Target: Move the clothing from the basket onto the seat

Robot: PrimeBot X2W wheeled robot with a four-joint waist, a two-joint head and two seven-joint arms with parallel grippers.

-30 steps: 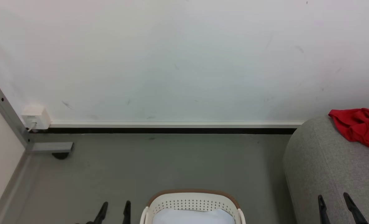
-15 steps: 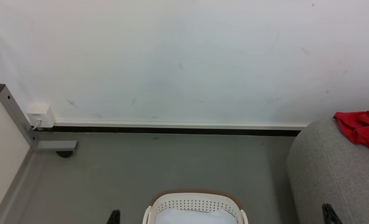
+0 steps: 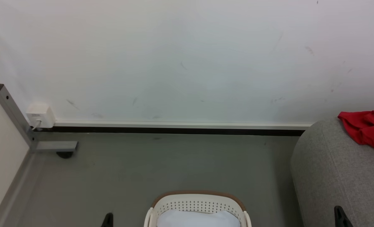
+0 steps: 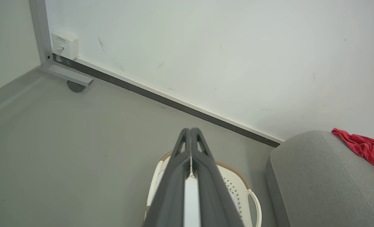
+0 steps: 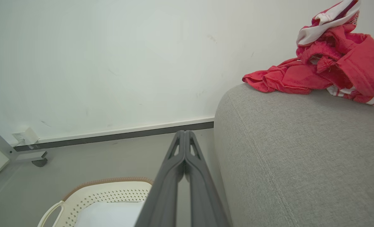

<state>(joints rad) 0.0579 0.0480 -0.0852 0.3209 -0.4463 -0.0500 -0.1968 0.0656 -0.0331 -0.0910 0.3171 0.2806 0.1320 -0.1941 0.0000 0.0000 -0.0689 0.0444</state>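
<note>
A label on the wall box (image 4: 64, 44), well left of the basket (image 3: 195, 203), is too small to be read. The left gripper (image 4: 190, 131) is held clenched on nothing at the basket's left, fingers (image 4: 177, 176) pressed together and aimed at the wall (image 3: 187, 63). The right gripper (image 5: 184, 133), likewise clenched and empty, is held at the basket's right, near the seat (image 3: 332, 176). The clothing (image 5: 325, 72) is heaped on the seat, right of the basket.

Red clothing (image 5: 325, 72) atop the grey seat (image 5: 294, 157), cream basket (image 3: 195, 205) on the grey floor (image 3: 174, 164).
</note>
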